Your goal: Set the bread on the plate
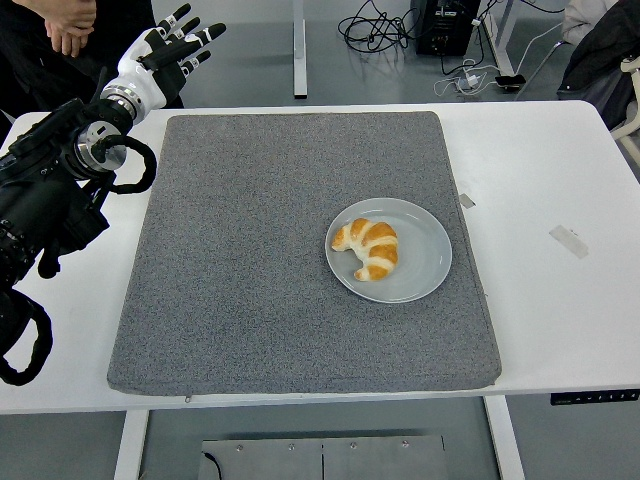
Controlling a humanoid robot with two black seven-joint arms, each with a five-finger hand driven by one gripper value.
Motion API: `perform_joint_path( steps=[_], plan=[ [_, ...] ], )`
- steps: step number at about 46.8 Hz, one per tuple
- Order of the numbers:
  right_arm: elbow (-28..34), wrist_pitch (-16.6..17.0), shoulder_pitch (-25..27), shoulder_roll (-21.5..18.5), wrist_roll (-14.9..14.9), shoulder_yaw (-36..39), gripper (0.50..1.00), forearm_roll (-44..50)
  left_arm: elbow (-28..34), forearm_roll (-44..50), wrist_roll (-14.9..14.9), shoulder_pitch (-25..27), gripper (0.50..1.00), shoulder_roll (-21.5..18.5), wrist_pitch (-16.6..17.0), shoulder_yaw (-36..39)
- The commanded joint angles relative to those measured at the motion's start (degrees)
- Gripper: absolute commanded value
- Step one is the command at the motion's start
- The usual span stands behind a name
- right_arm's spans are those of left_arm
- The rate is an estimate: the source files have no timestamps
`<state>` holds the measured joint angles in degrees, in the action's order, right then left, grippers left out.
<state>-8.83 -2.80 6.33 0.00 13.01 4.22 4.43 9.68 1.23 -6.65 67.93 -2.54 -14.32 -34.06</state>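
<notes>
While the bread (367, 248), a croissant, lies on the grey plate (425, 250), a grey felt mat (250, 260) covers most of the white table (540, 180), with two bits of tape (568, 240) stuck to the bare top at right. Beyond lie grey floor and tangled cables (385, 25). No writing is legible. Raised at the far left corner, the left hand (160, 57) holds nothing, fingers spread. A person's hands (68, 28) show top left.

The bread (366, 249), a croissant, lies on the grey plate (423, 252), which sits right of centre on the grey mat (250, 260) covering the white table (560, 300). The left hand (160, 55) hovers beyond the table's far-left corner, fingers spread, holding nothing.
</notes>
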Motion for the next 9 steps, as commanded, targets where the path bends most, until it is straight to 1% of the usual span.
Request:
perform_joint_path(
  steps=[1, 9],
  plan=[
    [0.0, 0.0, 0.0, 0.0, 0.0, 0.0, 1.000, 0.0, 0.0, 0.2, 0.1, -0.7, 0.977, 0.0, -0.1, -0.4],
    [0.0, 0.0, 0.0, 0.0, 0.0, 0.1, 1.000, 0.0, 0.1, 0.7, 0.1, -1.2, 0.977, 0.5, 0.0, -1.6]
  ],
)
